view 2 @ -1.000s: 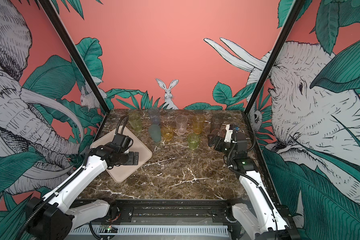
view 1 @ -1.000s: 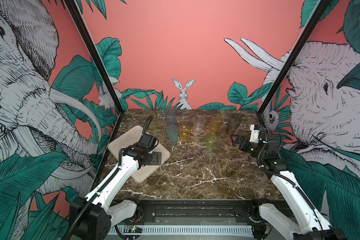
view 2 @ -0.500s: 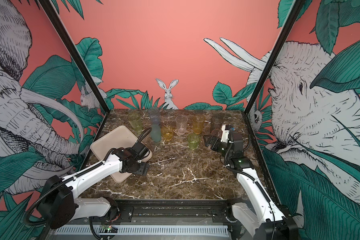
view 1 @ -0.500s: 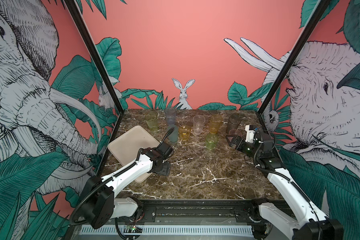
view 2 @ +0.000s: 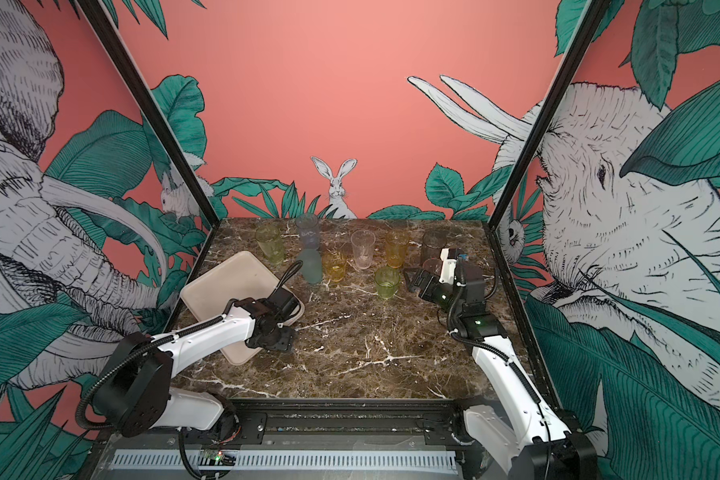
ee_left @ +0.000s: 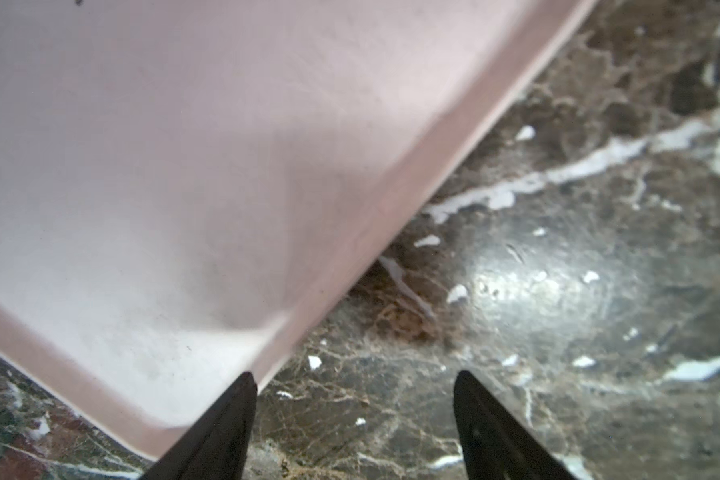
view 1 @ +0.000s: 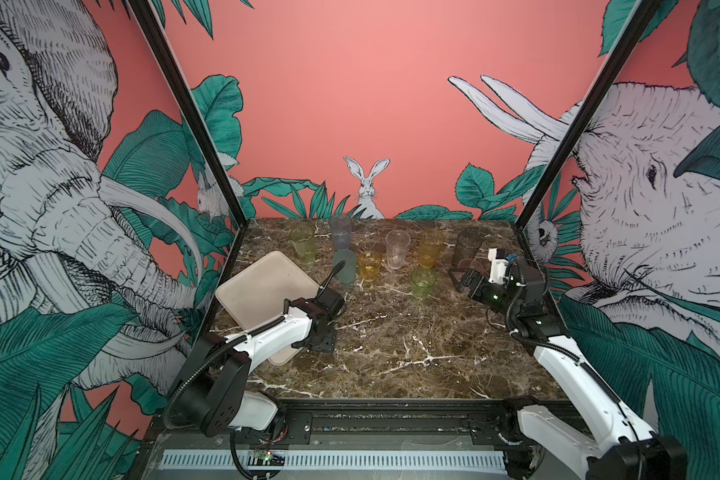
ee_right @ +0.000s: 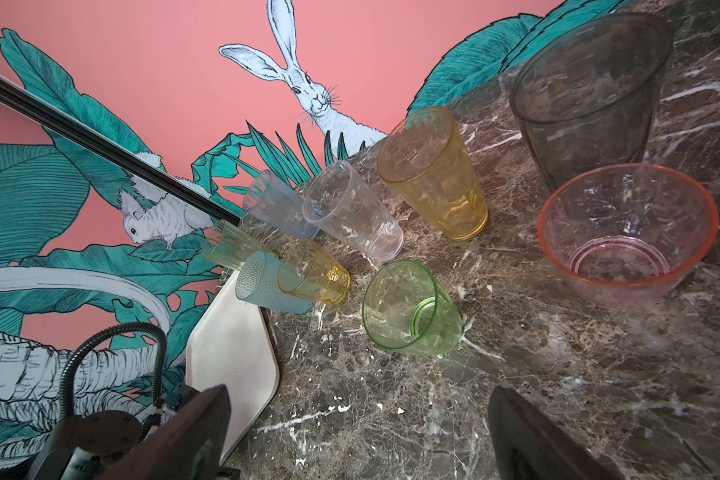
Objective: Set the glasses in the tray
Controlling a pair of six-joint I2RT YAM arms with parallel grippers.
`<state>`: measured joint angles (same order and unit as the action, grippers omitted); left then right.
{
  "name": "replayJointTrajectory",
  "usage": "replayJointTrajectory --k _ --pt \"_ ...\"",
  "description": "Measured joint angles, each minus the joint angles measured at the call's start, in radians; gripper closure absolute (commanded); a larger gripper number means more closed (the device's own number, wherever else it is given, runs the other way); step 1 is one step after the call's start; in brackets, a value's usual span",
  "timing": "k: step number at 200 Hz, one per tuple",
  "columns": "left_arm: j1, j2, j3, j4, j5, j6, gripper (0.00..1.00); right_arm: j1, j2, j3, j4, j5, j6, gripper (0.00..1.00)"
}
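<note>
Tray rim (ee_left: 395, 195) just beside left hand (ee_left: 353, 374)
Reaching low, fingers (ee_left: 225, 415) parted, empty; holding right hand (ee_right: 358, 390) wide open by pink glass (ee_right: 624, 237).

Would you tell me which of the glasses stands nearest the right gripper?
The short pink glass, the only pink one, standing just ahead of the right gripper.

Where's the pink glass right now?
In both top views the pink glass stands at the right of the table, directly in front of the smoky grey glass and just beyond the open right pincer.
</note>
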<state>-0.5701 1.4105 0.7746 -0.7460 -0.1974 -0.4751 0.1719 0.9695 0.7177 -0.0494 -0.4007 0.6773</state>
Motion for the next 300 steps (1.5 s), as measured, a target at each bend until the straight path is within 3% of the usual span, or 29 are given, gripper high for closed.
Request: replayJointTrajectory --k 58,207,300 --pt "0.068 0.003 -0.045 0.056 0.037 0.025 0.38 0.006 0.007 0.0 0.016 0.0 0.001 0.01" --pt "0.072 0.014 -0.059 0.106 0.094 0.029 0.7 0.024 0.034 0.0 0.037 0.0 0.005 0.01" --pt "-0.081 0.043 -0.021 0.113 0.142 -0.088 0.83 0.026 0.045 0.0 0.038 0.0 0.005 0.01"
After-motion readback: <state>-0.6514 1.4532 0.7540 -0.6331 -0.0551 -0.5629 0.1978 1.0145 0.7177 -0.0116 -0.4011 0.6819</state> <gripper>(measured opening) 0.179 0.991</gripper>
